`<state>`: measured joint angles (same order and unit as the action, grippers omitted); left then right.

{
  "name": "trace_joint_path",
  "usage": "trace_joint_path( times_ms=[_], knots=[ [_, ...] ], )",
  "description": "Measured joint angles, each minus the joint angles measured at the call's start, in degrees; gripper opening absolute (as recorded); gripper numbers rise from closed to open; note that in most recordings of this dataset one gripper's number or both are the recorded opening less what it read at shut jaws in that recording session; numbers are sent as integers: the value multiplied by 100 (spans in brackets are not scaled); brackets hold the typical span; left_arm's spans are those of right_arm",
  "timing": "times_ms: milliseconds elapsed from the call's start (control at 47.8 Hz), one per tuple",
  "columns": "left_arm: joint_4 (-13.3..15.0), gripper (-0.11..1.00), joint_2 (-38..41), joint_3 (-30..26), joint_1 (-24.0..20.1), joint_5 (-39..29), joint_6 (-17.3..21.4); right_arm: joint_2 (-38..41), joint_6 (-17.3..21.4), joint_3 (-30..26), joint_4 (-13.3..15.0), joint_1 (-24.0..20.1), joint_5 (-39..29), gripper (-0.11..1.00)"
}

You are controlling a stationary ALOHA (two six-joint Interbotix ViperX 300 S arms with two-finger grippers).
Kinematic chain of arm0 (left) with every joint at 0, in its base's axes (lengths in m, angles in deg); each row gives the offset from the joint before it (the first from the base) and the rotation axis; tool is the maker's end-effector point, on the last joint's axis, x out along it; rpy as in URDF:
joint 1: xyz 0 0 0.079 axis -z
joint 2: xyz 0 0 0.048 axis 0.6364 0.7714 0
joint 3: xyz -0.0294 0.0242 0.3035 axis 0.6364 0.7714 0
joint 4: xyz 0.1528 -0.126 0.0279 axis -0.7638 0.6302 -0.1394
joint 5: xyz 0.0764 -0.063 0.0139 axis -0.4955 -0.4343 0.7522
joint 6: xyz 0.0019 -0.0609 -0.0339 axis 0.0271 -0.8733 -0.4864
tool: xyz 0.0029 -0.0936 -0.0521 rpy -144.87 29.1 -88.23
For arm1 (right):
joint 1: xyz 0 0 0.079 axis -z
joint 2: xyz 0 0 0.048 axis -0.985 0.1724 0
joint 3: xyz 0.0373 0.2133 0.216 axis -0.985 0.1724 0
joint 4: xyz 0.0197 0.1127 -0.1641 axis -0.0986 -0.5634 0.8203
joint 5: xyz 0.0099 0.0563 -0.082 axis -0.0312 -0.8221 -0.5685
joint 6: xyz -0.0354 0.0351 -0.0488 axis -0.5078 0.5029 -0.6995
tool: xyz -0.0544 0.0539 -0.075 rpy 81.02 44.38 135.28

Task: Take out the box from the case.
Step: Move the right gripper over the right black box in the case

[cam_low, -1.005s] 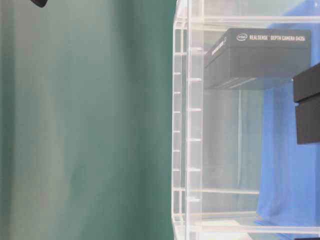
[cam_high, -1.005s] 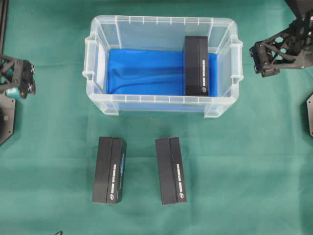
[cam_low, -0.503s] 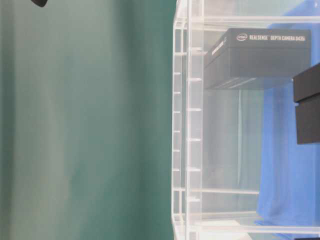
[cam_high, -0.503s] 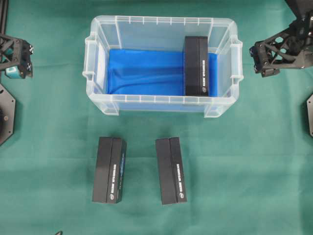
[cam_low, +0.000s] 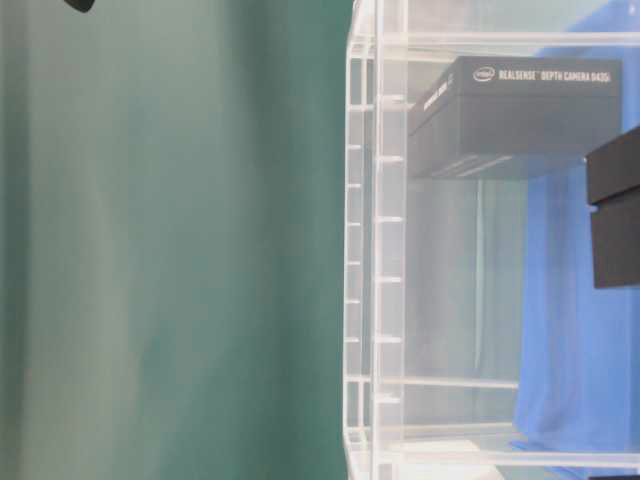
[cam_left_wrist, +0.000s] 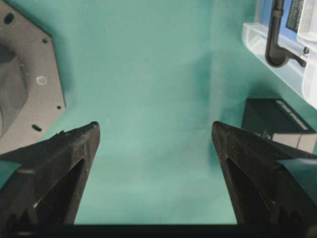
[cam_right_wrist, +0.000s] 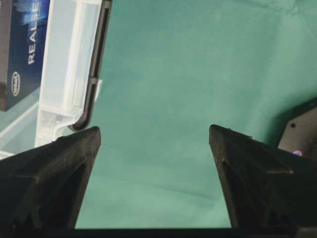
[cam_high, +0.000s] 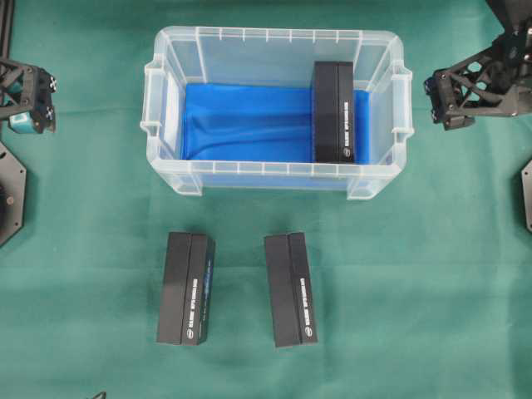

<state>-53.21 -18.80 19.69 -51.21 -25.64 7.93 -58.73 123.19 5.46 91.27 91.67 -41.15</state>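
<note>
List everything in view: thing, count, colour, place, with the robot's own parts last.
case: one, clear plastic, upper middle of the table.
blue lining: one, bright blue, on the case floor.
box in the case: one, black, at the case's right end.
boxes on the table: two, black, in front of the case, one left, one right.
table cloth: one, green, covering the table.
left hand: one, black, open, left of the case.
right hand: one, black, open, right of the case.
</note>
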Motion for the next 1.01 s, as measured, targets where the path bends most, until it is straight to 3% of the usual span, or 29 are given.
trace_joint_path(
  times_ms=[733, 1005],
  knots=[
    [0, 92, 0, 9, 0, 26, 0, 9, 44, 0, 9, 9, 9, 87],
    [9, 92, 0, 9, 9, 35, 9, 404, 149, -229, 9, 0, 316, 87]
  ],
)
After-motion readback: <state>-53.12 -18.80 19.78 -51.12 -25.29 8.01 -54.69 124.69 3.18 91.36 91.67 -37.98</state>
